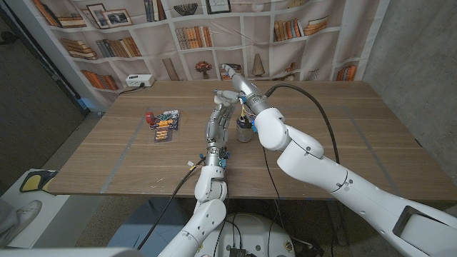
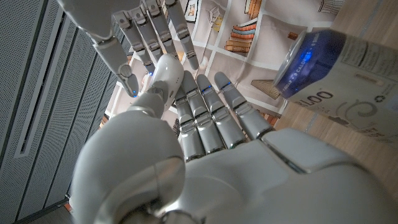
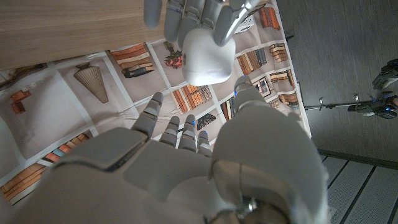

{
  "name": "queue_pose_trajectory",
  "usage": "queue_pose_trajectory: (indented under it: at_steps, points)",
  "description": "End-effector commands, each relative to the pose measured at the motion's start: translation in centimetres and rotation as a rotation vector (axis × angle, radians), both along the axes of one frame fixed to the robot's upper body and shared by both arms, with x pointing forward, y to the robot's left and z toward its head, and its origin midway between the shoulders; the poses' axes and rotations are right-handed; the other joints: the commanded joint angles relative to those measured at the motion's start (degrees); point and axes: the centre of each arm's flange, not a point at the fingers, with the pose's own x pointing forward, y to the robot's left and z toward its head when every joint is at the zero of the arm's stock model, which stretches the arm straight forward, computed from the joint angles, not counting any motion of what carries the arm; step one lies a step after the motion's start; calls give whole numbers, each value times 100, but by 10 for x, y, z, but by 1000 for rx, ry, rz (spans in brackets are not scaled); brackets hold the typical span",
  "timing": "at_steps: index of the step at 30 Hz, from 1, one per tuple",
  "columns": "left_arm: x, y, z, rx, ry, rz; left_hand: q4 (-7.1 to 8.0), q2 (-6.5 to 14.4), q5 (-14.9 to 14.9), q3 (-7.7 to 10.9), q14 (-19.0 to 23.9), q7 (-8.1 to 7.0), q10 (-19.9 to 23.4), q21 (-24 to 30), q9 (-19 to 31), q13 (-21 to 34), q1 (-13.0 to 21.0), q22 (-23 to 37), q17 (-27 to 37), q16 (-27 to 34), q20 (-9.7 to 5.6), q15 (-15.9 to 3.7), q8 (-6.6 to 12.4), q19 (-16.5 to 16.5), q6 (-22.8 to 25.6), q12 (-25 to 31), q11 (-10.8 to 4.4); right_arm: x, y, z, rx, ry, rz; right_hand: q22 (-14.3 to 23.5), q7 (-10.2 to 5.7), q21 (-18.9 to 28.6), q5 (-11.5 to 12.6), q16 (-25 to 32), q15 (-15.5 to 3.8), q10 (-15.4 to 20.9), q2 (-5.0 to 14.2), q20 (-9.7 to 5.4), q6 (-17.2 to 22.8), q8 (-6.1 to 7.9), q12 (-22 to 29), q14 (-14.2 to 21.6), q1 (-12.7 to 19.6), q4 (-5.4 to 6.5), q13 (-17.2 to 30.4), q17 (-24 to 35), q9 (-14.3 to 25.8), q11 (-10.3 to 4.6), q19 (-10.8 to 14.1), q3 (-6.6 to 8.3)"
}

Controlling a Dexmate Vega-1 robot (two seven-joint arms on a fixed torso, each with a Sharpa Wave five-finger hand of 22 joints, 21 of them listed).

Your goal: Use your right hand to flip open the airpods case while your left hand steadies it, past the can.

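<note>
The airpods case (image 3: 207, 57) is white, smooth and rounded, its lid down, lifted off the table past the can (image 1: 245, 130). The left hand (image 1: 221, 113) grasps it in its fingertips. The right hand (image 1: 233, 74) hangs just beyond it, fingers loosely spread, grasping nothing

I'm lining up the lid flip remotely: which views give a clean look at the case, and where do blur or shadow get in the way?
Right wrist view: airpods case sharp and evenly lit in the left hand; the right hand is near and soft. Left wrist view: can fairly sharp, blue glare on its rim. Head view: dim, both hands small, case too small to tell.
</note>
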Motion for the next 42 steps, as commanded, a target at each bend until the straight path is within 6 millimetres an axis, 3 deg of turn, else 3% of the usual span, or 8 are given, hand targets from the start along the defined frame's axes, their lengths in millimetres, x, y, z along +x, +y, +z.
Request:
queue_pose_trajectory:
  at_steps: [1, 11, 21, 28, 40, 42]
  points:
    - [-4, 4, 1, 0, -19, -1, 125, 75, 22, 163, 48, -160, 203, 36, 352, 27, 34, 24, 23, 21, -12, -11, 42, 64, 196, 35, -238, -3, 4, -2, -5, 4, -5, -4, -24, 26, 57, 36, -38, 9, 12, -63, 13, 29, -9, -19, 169, -15, 0, 13, 8, -15, 26, 90]
    - [-8, 4, 2, 2, -24, 2, 130, 74, 19, 168, 71, -154, 219, 39, 353, 48, 28, 26, 23, 18, -16, -8, 40, 72, 189, 42, -263, -5, 6, -2, -10, -1, -4, -6, -83, 18, 131, 41, -101, 29, 56, -124, 69, 44, -18, -1, 577, -40, -3, 7, 7, -63, 43, 284]
    - [-10, 2, 0, -4, -17, -1, 133, 71, 16, 173, 85, -163, 233, 39, 354, 73, 21, 28, 21, 9, -19, -10, 39, 71, 186, 47, -268, -7, 4, -2, -4, 5, 7, -4, -197, -13, 344, 55, -173, 100, 270, -220, 156, 47, -12, -43, 1131, 10, -2, 47, 6, -116, -60, 647]
    - [-11, 1, 1, -6, -20, 0, 131, 64, 14, 176, 86, -174, 233, 36, 356, 89, 19, 29, 18, 0, -14, -11, 37, 61, 179, 47, -267, -7, 2, -1, 7, 9, 20, 1, -299, -22, 441, 85, -255, 141, 396, -320, 235, 56, -1, -73, 1286, 89, 1, 109, 6, -181, -156, 835]
    - [-9, 0, -1, -11, -12, -3, 134, 62, 11, 180, 81, -173, 240, 32, 363, 114, 11, 30, 16, -13, -10, -10, 40, 50, 178, 49, -254, -7, -1, 2, 23, 6, 39, 8, -361, -11, 537, 146, -340, 241, 457, -393, 407, 87, 36, -82, 1419, 203, 8, 209, 7, -222, -229, 1084]
    - [-8, 0, -2, -10, -12, -6, 138, 64, 10, 181, 84, -173, 234, 32, 363, 120, 7, 30, 17, -13, -8, -7, 42, 48, 181, 46, -259, -7, -1, 2, 29, 5, 39, 10, -430, 1, 566, 168, -343, 259, 448, -408, 526, 119, 42, -81, 1464, 233, 10, 245, 8, -231, -233, 1169]
